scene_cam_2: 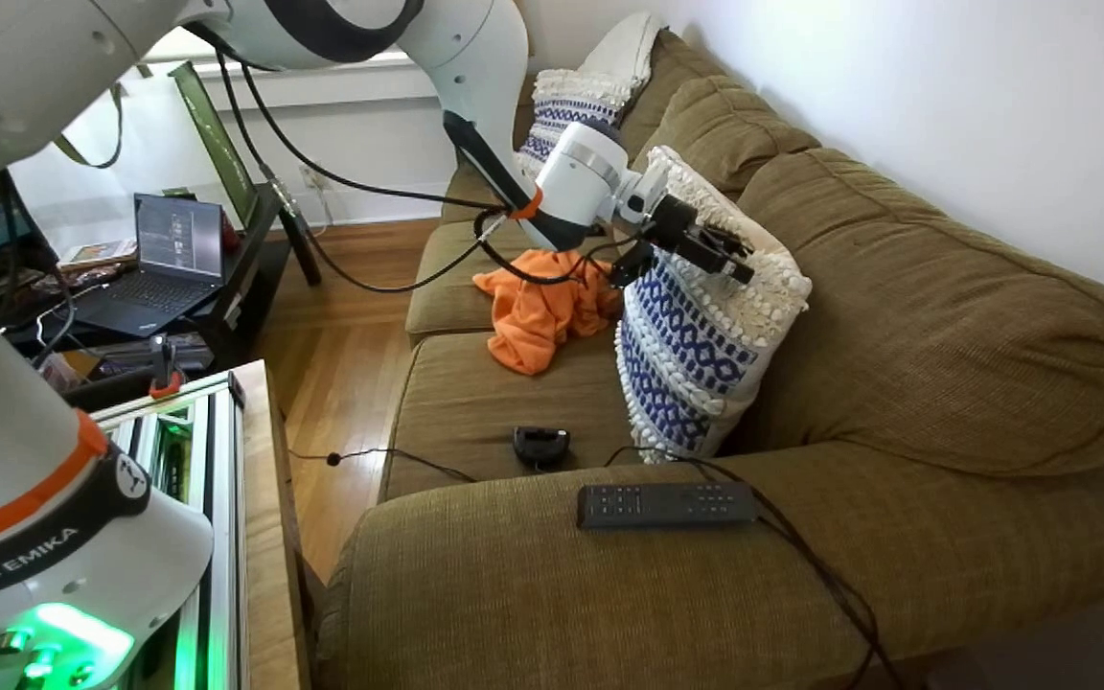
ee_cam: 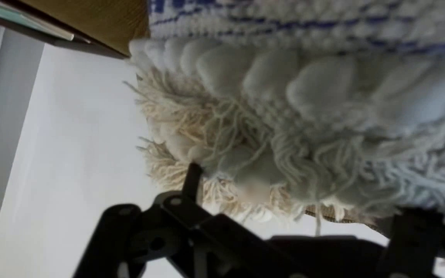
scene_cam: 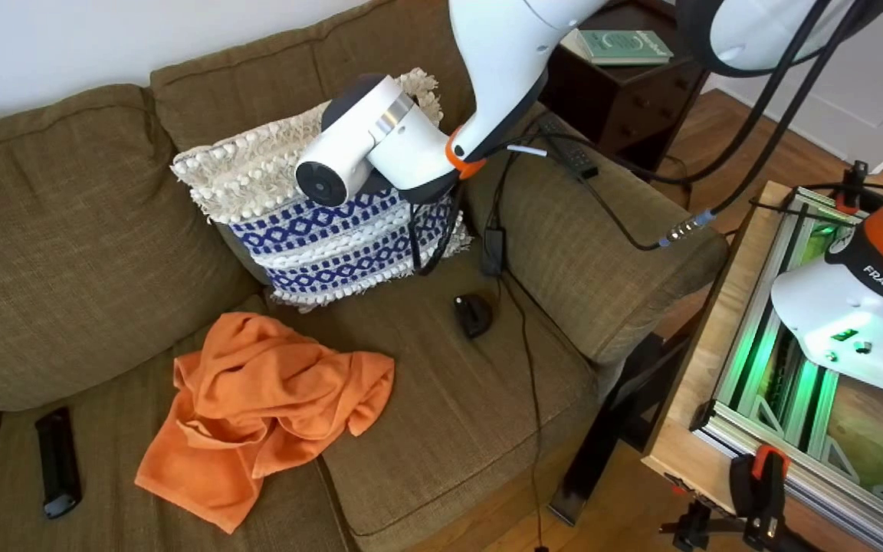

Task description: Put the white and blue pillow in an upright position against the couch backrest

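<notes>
The white and blue pillow (scene_cam: 334,241) (scene_cam_2: 681,350) stands on edge on the seat, tilted back close to the couch backrest (scene_cam: 238,88) (scene_cam_2: 945,316). Whether its upper edge touches the backrest is hard to tell. Its navy bands face outward and its shaggy cream part is uppermost. At that upper part is my gripper (scene_cam_2: 747,261), its fingers spread wide. In the wrist view, the gripper (ee_cam: 307,190) has the pillow's fringe (ee_cam: 242,127) in front of and partly between its fingertips, with no squeeze visible. The wrist hides the gripper in an exterior view.
An orange cloth (scene_cam: 265,399) lies crumpled beside the pillow. A black device (scene_cam: 473,315) with cables sits on the seat. The armrest (scene_cam: 587,230) carries a remote (scene_cam_2: 667,505). Another remote (scene_cam: 58,460) lies farther along. A similar patterned pillow (scene_cam_2: 566,110) rests at the couch's far end.
</notes>
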{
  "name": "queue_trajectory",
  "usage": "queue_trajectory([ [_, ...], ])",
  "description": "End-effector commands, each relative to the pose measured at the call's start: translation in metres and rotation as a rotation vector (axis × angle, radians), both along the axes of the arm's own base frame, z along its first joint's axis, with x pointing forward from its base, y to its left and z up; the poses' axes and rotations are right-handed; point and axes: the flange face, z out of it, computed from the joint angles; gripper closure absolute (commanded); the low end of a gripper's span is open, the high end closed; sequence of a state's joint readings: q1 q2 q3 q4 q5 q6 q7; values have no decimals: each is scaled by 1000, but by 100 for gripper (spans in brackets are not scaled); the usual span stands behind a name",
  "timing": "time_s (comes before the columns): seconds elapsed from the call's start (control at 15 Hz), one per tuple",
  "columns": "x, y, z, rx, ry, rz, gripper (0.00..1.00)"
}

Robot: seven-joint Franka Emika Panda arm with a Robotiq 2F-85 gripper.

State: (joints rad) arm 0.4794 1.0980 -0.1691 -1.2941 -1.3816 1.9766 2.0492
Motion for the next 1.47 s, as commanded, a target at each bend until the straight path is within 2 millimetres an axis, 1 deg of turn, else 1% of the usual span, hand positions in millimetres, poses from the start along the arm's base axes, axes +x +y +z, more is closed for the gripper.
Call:
queue_trajectory([
  [0.0, 0, -4, 6, 188, -53, 0, 0],
  [0.2, -3, -7, 21, 314, -117, -20, 0],
  [0.4, -9, -8, 22, 434, -166, 41, 0],
  [0.47, 4, -5, 25, 339, -158, 4, 0],
  [0.6, 4, -8, 28, 340, -165, 2, 0],
  [0.93, 3, -4, 29, 335, -167, -3, 0],
  [1.0, 6, -6, 30, 324, -155, 5, 0],
  [1.13, 16, -7, 38, 383, -99, 29, 0],
  [1.27, 28, -8, 49, 457, -57, 74, 0],
  [1.4, 44, -16, 55, 515, 4, 85, 0],
])
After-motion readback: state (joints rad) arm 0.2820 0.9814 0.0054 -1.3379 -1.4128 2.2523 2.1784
